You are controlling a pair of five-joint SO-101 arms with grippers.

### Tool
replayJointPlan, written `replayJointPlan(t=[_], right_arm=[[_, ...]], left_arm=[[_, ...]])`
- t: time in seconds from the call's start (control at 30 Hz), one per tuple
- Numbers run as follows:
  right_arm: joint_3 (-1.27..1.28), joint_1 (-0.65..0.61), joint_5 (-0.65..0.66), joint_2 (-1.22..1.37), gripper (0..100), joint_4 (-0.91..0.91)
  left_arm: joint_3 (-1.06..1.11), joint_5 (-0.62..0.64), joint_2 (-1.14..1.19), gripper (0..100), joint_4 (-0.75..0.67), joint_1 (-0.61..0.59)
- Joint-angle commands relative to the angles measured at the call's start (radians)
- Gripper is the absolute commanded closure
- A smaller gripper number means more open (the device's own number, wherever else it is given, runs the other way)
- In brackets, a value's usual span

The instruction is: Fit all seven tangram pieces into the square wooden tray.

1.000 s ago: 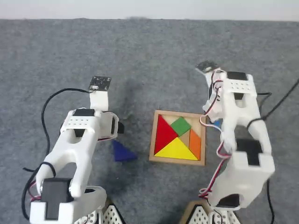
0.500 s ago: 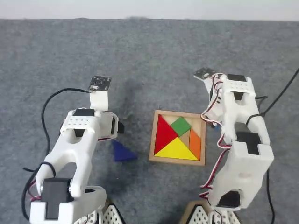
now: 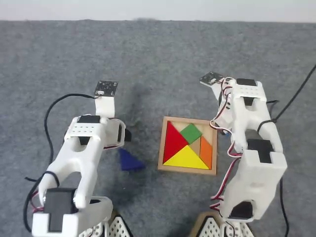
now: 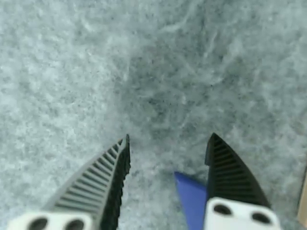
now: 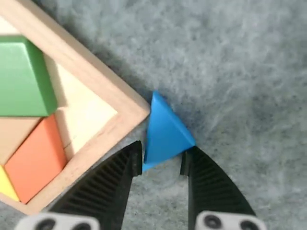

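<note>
Now your right gripper [image 5: 162, 149] is part open around the light blue wooden triangle [image 5: 165, 129], which lies on the grey carpet [image 5: 240, 57] just beside the square wooden tray's [image 5: 132, 109] outer corner. Your left gripper [image 4: 170, 139] hangs spread apart, with the dark blue wooden triangle [image 4: 192, 199] beside one finger.

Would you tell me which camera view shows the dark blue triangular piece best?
The high view: the dark blue triangular piece lies plainly on the grey mat. The left wrist view catches one corner beside the left gripper.
</note>
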Motion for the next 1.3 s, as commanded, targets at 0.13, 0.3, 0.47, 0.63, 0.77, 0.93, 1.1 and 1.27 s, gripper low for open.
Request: replayJointPlan(t=[0.13, 0.3, 0.47, 0.63, 0.77, 0.93, 1.1, 1.27], right_arm=[[-0.058, -0.013, 0.08, -0.016, 84.3, 0.004], [-0.058, -0.013, 0.083, -0.016, 84.3, -0.005], [-0.06, -0.007, 0.083, -0.018, 84.3, -0.007], [-0.087, 0.016, 0.026, -0.018, 84.6, -0.007], [-0.117, 0.031, -0.089, -0.018, 84.7, -0.016], [-0.124, 0.03, -0.107, -0.018, 84.3, -0.013], [-0.123, 0.012, -0.032, -0.01, 78.3, -0.012], [-0.124, -0.002, -0.017, -0.01, 68.2, -0.021]], left_arm=[[-0.007, 0.006, -0.04, 75, -0.026, 0.0], [-0.005, 0.006, -0.04, 75, -0.026, -0.002], [-0.005, 0.006, -0.04, 75, -0.026, -0.002], [-0.005, 0.006, -0.04, 75, -0.026, -0.002], [-0.007, 0.006, -0.04, 75, -0.026, -0.002], [-0.005, 0.006, -0.04, 75, -0.026, -0.002], [-0.005, 0.006, -0.04, 75, -0.026, -0.002], [-0.005, 0.005, -0.04, 75, -0.026, -0.002]])
